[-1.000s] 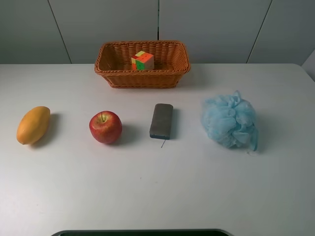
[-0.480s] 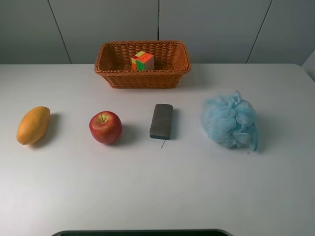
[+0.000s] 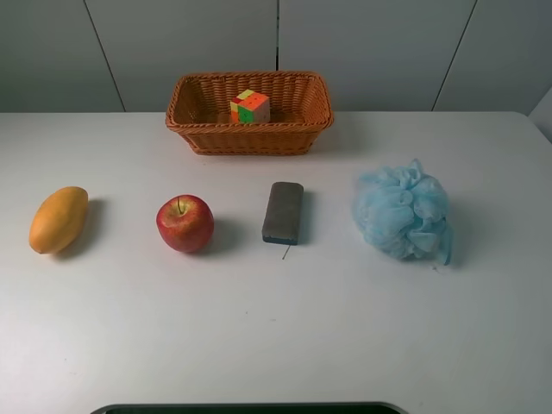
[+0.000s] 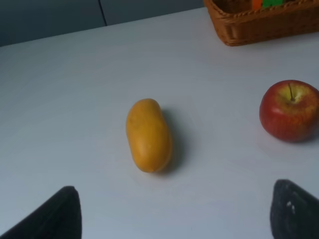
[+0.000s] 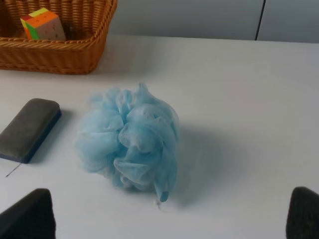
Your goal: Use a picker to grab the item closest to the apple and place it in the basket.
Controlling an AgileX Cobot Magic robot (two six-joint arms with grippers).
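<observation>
A red apple (image 3: 185, 222) lies on the white table (image 3: 276, 328), left of the middle. A grey block with a dark blue base (image 3: 283, 212) lies just right of it, level with the yellow mango (image 3: 59, 219) at the far left. The wicker basket (image 3: 198, 134) stands at the back with a colour cube (image 3: 250, 106) inside. Neither arm shows in the exterior high view. My left gripper (image 4: 174, 219) is open and empty, hanging back from the mango (image 4: 148, 134) and apple (image 4: 290, 110). My right gripper (image 5: 164, 219) is open and empty, back from the grey block (image 5: 29, 128).
A light blue mesh bath puff (image 3: 403, 211) lies right of the grey block; it fills the middle of the right wrist view (image 5: 130, 142). A dark edge (image 3: 250, 407) runs along the table's front. Grey wall panels stand behind the basket.
</observation>
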